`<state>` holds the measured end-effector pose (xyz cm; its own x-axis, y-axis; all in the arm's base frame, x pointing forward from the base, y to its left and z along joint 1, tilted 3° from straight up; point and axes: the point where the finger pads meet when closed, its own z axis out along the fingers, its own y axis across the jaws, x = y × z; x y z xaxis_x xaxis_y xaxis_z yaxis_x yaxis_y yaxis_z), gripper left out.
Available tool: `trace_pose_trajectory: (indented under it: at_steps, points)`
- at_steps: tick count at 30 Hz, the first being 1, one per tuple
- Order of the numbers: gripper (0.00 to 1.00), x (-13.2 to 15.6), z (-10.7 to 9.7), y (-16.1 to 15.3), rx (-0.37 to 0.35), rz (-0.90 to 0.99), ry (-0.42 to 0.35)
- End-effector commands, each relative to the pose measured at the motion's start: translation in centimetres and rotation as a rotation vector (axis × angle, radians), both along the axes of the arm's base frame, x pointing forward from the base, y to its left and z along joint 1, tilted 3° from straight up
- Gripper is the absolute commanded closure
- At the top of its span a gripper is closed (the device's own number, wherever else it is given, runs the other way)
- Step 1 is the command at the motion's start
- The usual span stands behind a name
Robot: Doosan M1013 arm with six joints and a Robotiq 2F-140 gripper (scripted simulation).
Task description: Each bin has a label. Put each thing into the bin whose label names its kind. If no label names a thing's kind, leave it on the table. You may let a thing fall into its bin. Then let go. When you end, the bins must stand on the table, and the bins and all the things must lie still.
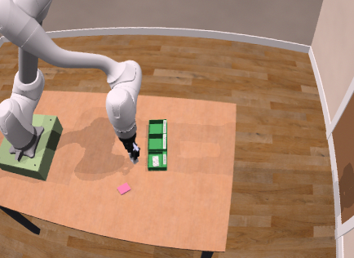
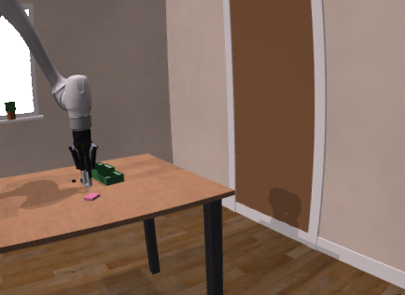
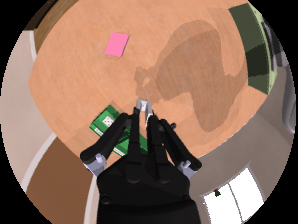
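Observation:
A row of three dark green bins (image 1: pixel 157 144) with white labels stands in the middle of the table; it also shows in the exterior view (image 2: pixel 107 174). The nearest bin holds a small white thing (image 1: pixel 156 159). A flat pink block (image 1: pixel 124 189) lies on the table in front of the bins, and shows in the wrist view (image 3: pixel 117 44). My gripper (image 1: pixel 134 158) hangs just left of the nearest bin, a little above the table. It is shut on a small grey thing (image 2: pixel 86 185), which sticks out below the fingertips. I cannot read the labels.
The arm's light green pedestal (image 1: pixel 30 147) stands at the left end of the table. A small dark speck (image 2: pixel 73 180) lies on the table near the gripper. The table's edges are near in front and at the right.

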<state>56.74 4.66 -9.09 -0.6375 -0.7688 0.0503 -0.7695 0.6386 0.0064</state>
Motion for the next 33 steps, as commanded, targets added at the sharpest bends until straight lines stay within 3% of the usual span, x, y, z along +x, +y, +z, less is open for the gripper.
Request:
trace_pose_trajectory:
  at_steps: [1,6,26,33]
  points:
    - [0.94,0.0,0.0,0.0,0.000,0.000,0.000]
    - [0.94,0.0,0.0,0.0,0.000,0.000,0.000]
    - [0.94,0.2,6.0,0.2,0.000,0.000,0.000]
    - [0.94,0.2,6.0,0.2,0.000,0.000,0.000]
